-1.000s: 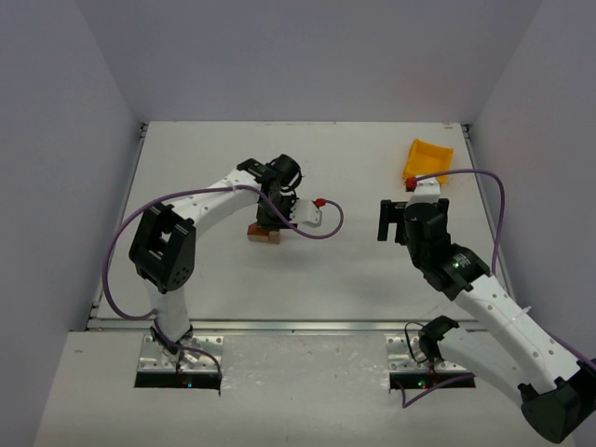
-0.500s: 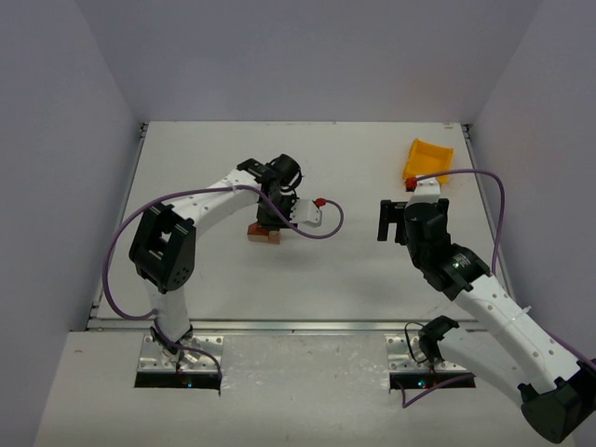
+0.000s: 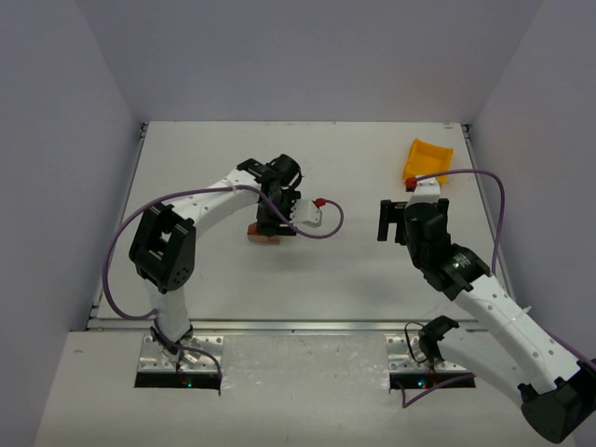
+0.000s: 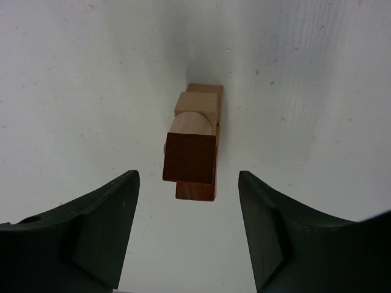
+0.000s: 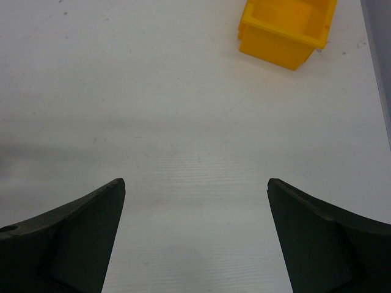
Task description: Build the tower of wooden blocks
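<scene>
The wood block tower (image 4: 192, 137) stands stacked left of centre, the left gripper (image 4: 188, 178) above it with jaws apart and clear, the right gripper (image 5: 195, 183) wide open far right near the yellow bin (image 5: 284, 27); the build looks nearly done.

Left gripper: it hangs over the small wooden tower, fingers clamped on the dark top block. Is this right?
Not clamped: the left gripper hangs over the wooden tower, fingers open, clear of the dark top block. The left wrist view shows it.
</scene>
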Controlling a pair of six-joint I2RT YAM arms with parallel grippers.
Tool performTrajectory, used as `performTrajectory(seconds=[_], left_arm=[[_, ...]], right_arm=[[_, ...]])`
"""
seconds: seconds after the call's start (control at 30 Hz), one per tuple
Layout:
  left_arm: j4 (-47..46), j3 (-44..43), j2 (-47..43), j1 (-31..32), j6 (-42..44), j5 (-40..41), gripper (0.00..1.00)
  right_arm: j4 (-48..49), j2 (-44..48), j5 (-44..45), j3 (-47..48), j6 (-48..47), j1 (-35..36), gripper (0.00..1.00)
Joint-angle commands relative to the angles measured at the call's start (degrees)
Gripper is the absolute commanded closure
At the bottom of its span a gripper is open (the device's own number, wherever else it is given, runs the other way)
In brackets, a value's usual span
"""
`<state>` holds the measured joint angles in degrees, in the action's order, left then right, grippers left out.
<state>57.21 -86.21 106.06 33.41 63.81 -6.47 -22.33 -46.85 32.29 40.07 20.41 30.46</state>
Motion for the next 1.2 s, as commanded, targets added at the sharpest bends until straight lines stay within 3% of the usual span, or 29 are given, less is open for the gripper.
performTrajectory(seconds=[0.0, 0.2, 0.23, 0.4, 0.5, 0.67, 0.77, 0.83, 1.0, 1.17], left_arm=[[1.4, -3.5, -2.1, 0.5, -0.2, -1.8, 0.32], [4.3, -7.5, -4.6, 0.4, -0.1, -4.2, 0.12], [4.7, -8.8, -5.5, 0.4, 0.0, -5.6, 0.0], [0.9, -12.5, -8.8, 0.4, -3.7, -6.6, 0.0], [-6.0, -15.0, -10.7, 0.3, -9.2, -5.9, 0.0], [-27.8, -19.6, -13.5, 0.3, -30.4, -6.5, 0.0], [-33.4, -24.0, -13.1, 0.3, -46.4, -6.2, 0.0], [-36.0, -24.1, -13.9, 0.3, -54.0, -0.7, 0.0], [-37.7, -15.1, -19.4, -1.9, -70.7, 10.1, 0.0], [-34.7, 3.3, -30.0, -6.1, -83.9, 25.1, 0.0]], right_arm=[[2.1, 0.6, -0.2, -0.1, -0.6, -0.2, 0.01], [2.2, 0.3, -0.6, 0.2, -1.0, -0.2, 0.01], [2.1, 0.3, -0.7, 0.3, -1.3, -0.2, 0.01], [2.1, 0.6, -2.5, 0.5, -1.2, -0.2, 0.01], [2.0, -0.3, -3.7, 0.5, -1.0, -0.2, 0.01], [2.0, -1.9, -5.4, 0.6, 0.4, -0.2, 0.01], [1.8, -1.4, -7.4, 0.7, 0.8, -0.2, 0.01], [1.7, -0.3, -9.4, 0.1, 1.3, -0.2, 0.01], [1.8, 2.2, -12.3, -1.9, 2.9, -0.2, 0.01], [0.4, 4.2, -12.5, -4.2, 4.9, -0.3, 0.01]])
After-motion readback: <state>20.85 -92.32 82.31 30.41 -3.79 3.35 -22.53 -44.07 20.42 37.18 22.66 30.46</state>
